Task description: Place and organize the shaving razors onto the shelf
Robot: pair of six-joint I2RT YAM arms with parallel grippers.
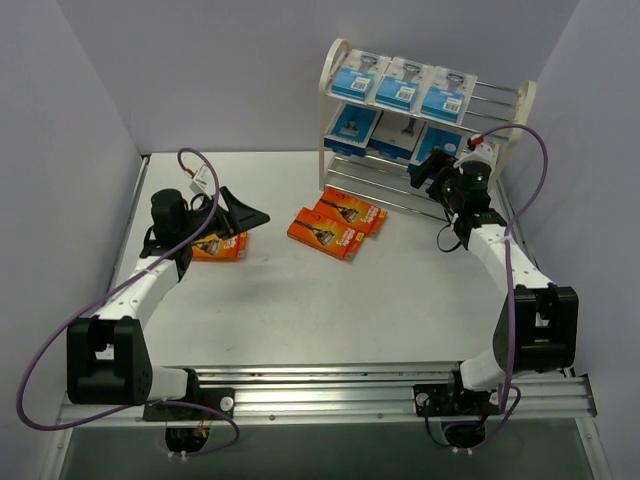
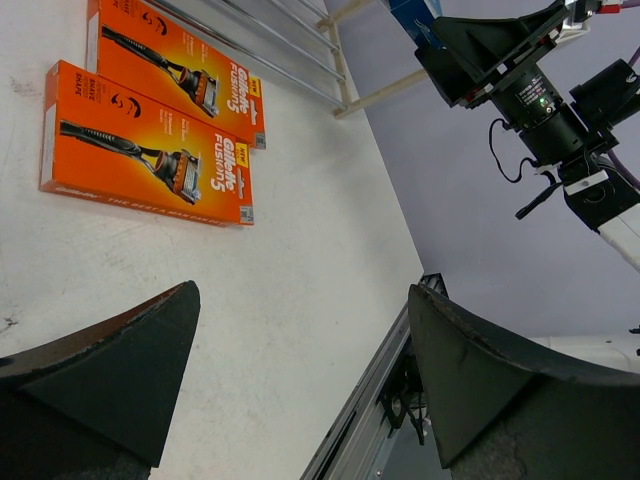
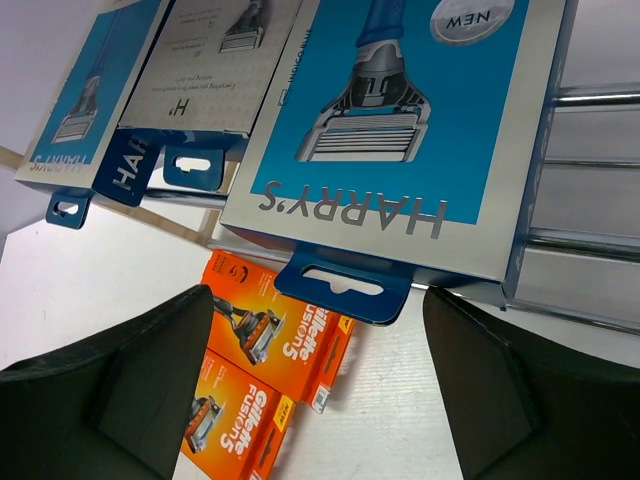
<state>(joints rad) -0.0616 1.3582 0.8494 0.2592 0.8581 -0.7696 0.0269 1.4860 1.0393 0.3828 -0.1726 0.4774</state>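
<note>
A cream-white three-tier wire-rod shelf [image 1: 495, 95] is seen standing at the far right of the pale grey counter [image 1: 300, 310]. Three blue-and-white blister packs of razors [image 1: 398, 84] are laid side by side on its top tier. Three more blue and grey packs [image 1: 395, 133] are laid along the middle tier.

The right claw [image 1: 428, 170] is held wide open just in front of the right end of the middle tier, and nothing is gripped by it. In the right wrist view a blue-and-silver pack marked HARRY'S [image 3: 390, 130] is seen resting on the rods. Its hang tab juts over the front edge between the two black fingers [image 3: 150, 370] and is touched by neither.

Two flat orange rectangular razor boxes [image 1: 337, 222] are laid side by side, touching, on the counter near the foot of the shelf. A third orange box [image 1: 222, 246] lies at the left, partly hidden under the left arm's wrist.

The left claw [image 1: 245, 212] is spread fully and is empty. It is pointed towards the two orange boxes and kept well apart from them.
</note>
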